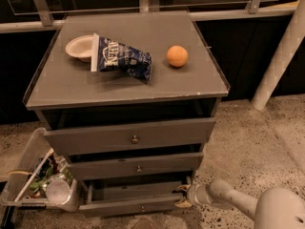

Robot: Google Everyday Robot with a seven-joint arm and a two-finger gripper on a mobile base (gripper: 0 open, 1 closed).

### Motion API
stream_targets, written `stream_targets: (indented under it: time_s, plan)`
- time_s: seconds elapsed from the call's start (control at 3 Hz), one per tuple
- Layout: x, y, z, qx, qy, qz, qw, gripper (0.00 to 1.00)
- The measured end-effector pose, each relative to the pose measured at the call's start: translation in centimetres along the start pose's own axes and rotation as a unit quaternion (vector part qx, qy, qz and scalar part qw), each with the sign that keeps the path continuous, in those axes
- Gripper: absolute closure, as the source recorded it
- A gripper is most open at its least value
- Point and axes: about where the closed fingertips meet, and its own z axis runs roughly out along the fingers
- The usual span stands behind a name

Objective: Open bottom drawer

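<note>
1. Grey wood makes up the bottom drawer [119,206], which sits lowest in the cabinet [124,85]. It is partly drawn out, and its plain inside is exposed under the middle drawer [136,166].
2. The gripper [183,197] is found low on the right, against the right end of the drawer front and well off the knob [141,208]. It is slightly open.
3. Skewing is judged the main risk: if the pull is applied at one end only, the drawer could be cocked in its runners and jammed.
4. A slip is also possible, since contact seems to be made on a thin edge and not on the knob.
5. The bin [70,204] is set just beside the drawer's left end, so a skewed front could be caught on it.
6. The drawer is placed left of the gripper at the same height, its right end touching or nearly touching it.
</note>
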Motion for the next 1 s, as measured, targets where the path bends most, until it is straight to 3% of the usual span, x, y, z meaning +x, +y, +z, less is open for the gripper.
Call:
stream_targets:
  time_s: [0.67,1.0]
  plan:
    - [0.0,0.0,0.0,0.0,0.0,0.0,1.0,0.35]
    - [-0.2,2.9,0.0,-0.023,-0.017,-0.032,0.9991,0.12]
